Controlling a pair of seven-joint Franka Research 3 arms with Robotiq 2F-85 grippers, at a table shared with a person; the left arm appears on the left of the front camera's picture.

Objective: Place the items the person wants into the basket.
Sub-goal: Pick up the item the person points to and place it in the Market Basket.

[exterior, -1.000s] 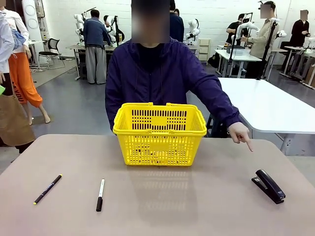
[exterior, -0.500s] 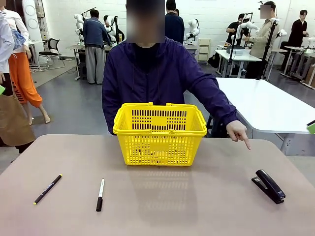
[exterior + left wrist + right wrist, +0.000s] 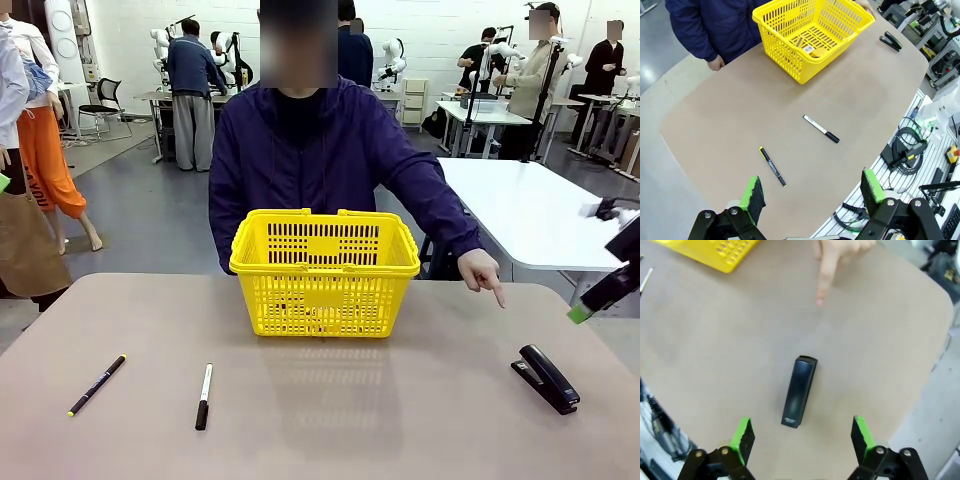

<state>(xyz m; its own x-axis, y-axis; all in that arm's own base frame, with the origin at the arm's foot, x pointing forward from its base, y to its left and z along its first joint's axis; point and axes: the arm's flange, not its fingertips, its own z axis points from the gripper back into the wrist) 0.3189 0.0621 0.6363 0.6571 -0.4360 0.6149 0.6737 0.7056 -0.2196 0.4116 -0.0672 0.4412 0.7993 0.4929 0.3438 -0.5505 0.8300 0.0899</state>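
Observation:
The black stapler [image 3: 545, 378] lies on the table at the right, and the person's hand [image 3: 485, 272] points down toward it. In the right wrist view the stapler [image 3: 799, 391] sits just ahead of my open right gripper [image 3: 802, 432], between its two green pads, with the pointing finger [image 3: 827, 275] beyond. My right gripper [image 3: 592, 303] comes in at the right edge, above the table. The yellow basket [image 3: 325, 270] stands in front of the person. Inside the basket [image 3: 855, 25] lie a slim yellow-and-black item [image 3: 799, 42] and a small yellow labelled item [image 3: 814, 50]. My left gripper [image 3: 812, 189] hangs open, high above the table.
A thin black pen with a yellow tip [image 3: 97, 385] and a white marker with a black cap [image 3: 203, 396] lie on the left half of the table. Cables and equipment [image 3: 905, 150] sit beyond the table's near edge in the left wrist view.
My right gripper has come into the front view at the right edge. The person's pointing hand has shifted slightly left. The stapler, basket and pens have not moved.

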